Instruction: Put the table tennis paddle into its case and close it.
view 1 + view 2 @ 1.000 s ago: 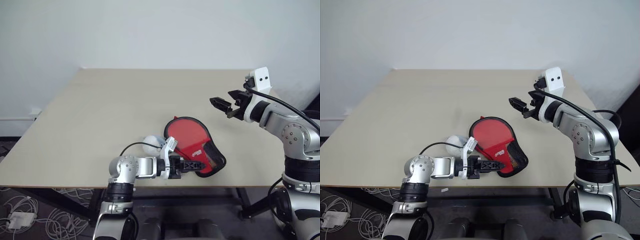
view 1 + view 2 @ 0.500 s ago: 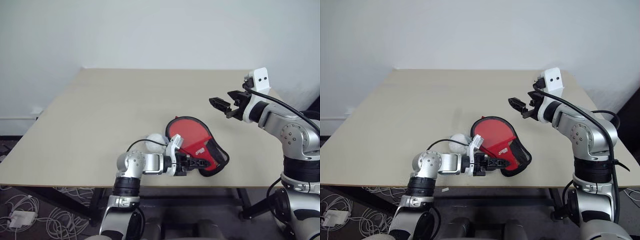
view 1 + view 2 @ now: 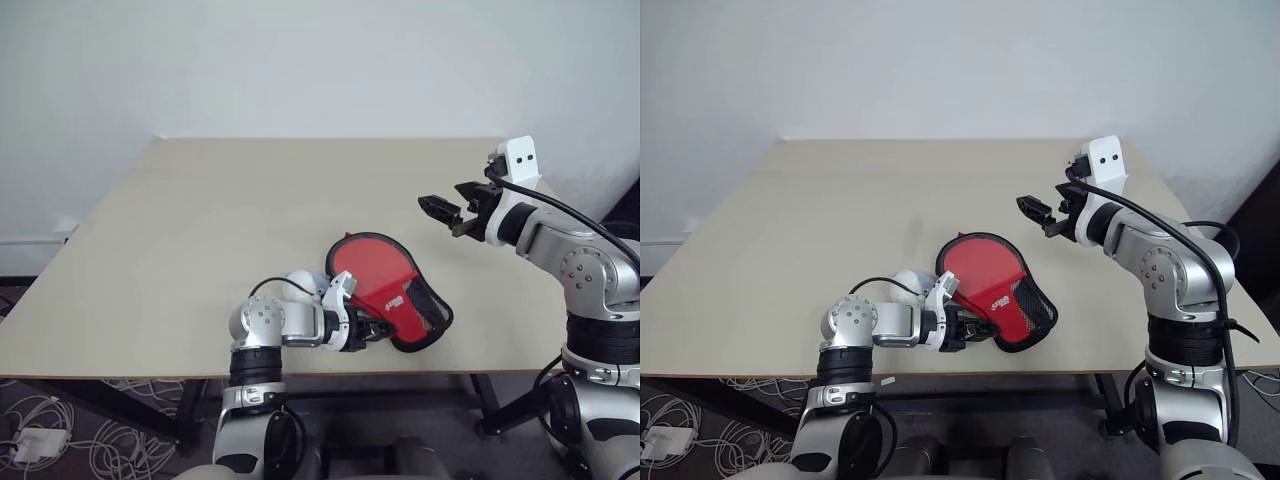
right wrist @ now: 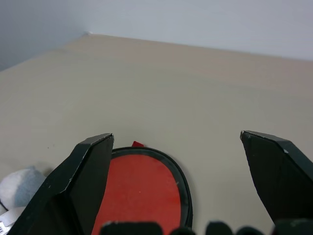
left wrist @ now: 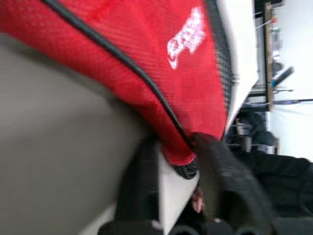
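The left gripper was pinched on the near zipper rim of the red paddle-shaped fabric case (black mesh panel, white logo) on the smooth beige bench; the right gripper hung spread wide above the case's far side.

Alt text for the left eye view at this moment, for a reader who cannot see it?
The left gripper is shut on the near end of the red case, which lies near the front edge of a beige table. The right gripper hangs above the table beyond the case, jaws open, holding nothing.
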Tool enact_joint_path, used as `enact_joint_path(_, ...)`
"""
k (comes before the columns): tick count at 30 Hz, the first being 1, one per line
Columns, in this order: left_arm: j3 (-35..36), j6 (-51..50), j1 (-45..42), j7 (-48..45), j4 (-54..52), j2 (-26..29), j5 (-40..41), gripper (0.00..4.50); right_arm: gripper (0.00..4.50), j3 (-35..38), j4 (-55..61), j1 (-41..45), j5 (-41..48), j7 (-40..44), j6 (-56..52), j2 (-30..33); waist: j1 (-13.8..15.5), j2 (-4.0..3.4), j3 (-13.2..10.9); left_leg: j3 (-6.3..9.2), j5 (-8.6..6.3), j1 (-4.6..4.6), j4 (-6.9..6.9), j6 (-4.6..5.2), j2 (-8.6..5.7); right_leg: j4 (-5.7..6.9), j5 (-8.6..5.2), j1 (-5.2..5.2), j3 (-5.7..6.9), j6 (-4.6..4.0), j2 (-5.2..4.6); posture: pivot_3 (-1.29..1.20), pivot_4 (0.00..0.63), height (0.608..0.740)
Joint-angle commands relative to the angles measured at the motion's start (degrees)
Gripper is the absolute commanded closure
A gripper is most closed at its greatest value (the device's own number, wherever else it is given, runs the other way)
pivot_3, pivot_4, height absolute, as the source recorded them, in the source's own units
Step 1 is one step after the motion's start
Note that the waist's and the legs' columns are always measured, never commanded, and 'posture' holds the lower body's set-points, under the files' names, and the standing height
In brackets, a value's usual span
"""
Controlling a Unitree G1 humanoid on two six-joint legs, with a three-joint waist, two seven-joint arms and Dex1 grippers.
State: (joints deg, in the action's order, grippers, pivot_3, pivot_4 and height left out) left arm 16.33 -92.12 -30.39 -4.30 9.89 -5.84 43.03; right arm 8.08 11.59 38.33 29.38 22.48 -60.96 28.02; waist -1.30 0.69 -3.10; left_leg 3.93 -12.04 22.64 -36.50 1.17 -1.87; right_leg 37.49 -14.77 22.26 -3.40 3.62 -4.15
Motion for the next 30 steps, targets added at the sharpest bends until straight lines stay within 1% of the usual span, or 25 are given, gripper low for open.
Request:
enact_joint_path(1,-1.21,-0.38,0.83,2.45,0.61,2.59,2.06,4.49,0.0,1.27,2.39,1.37,0.74,-0.63,0.18,-0.18,-0.01,0.0,0.0,0.0,0.0,-0.01,0.0,0.0,0.0,0.01,0.02,0.0,-0.01,-0.03,0.0,0.0,0.0,0.734)
enact_joint_path(3,-3.08,-0.38,1.23,2.65,0.3,3.82,3.51,4.49,0.0,1.25,2.48,1.32,0.74,-0.79,0.14,-0.38,-0.04,0.0,0.0,-0.01,-0.01,-0.01,0.01,-0.01,0.01,0.01,0.04,0.02,-0.03,-0.07,0.02,0.0,0.0,0.734)
enact_joint_path(9,-8.82,-0.38,2.3,-1.34,-4.36,8.3,9.69,4.49,0.0,1.18,2.56,1.2,0.89,-1.21,0.02,-0.75,-0.11,-0.01,0.0,-0.05,-0.03,0.0,0.06,-0.05,0.1,0.01,0.12,0.09,-0.1,-0.22,0.11,0.0,0.0,0.734)
enact_joint_path(13,-12.0,-0.38,3.22,-2.84,-7.45,12.45,17.85,4.49,0.0,0.7,2.93,0.94,1.14,-1.5,-0.15,-1.4,-0.09,0.0,0.0,-0.08,-0.03,0.01,0.11,-0.06,0.1,0.0,0.13,0.12,-0.13,-0.24,0.1,0.0,0.0,0.734)
enact_joint_path(16,-15.5,-0.38,4.03,-4.1,-9.96,17.49,23.92,4.49,0.0,0.56,2.83,0.94,1.04,-1.52,-0.23,-1.73,-0.02,-0.01,-0.01,-0.08,-0.03,0.03,0.1,-0.06,0.11,0.0,0.12,0.14,-0.13,-0.24,0.1,0.0,0.0,0.734)
enact_joint_path(18,-18.39,-0.38,4.84,-5.19,-11.57,21.88,27.6,4.49,0.0,0.38,2.81,0.93,1.04,-1.43,-0.33,-1.93,-0.03,-0.01,-0.01,-0.09,-0.03,0.04,0.11,-0.06,0.11,-0.01,0.12,0.16,-0.14,-0.24,0.09,0.0,0.0,0.734)
enact_joint_path(23,-24.36,-0.38,5.64,-8.74,-15.67,30.35,34.41,4.49,0.0,-0.1,2.68,1.03,1.07,-1.31,-0.41,-2.44,-0.04,-0.02,-0.03,-0.1,-0.03,0.04,0.14,-0.06,0.11,-0.03,0.11,0.17,-0.15,-0.25,0.09,0.0,0.0,0.734)
enact_joint_path(25,-26.39,-0.38,5.63,-10.32,-17.03,33.39,35.47,4.49,0.0,-0.27,2.56,1.13,1.03,-1.3,-0.39,-2.75,-0.05,-0.02,-0.03,-0.12,-0.03,0.05,0.15,-0.06,0.11,-0.04,0.11,0.18,-0.16,-0.26,0.08,0.0,0.0,0.734)
enact_joint_path(30,-28.67,-0.38,5.7,-14.69,-18.78,38.76,34.01,4.49,0.0,-0.52,2.72,0.98,1.0,-1.37,-0.45,-3.16,-0.05,-0.03,-0.04,-0.12,-0.03,0.04,0.18,-0.06,0.11,-0.06,0.07,0.18,-0.16,-0.29,0.09,0.0,0.0,0.734)
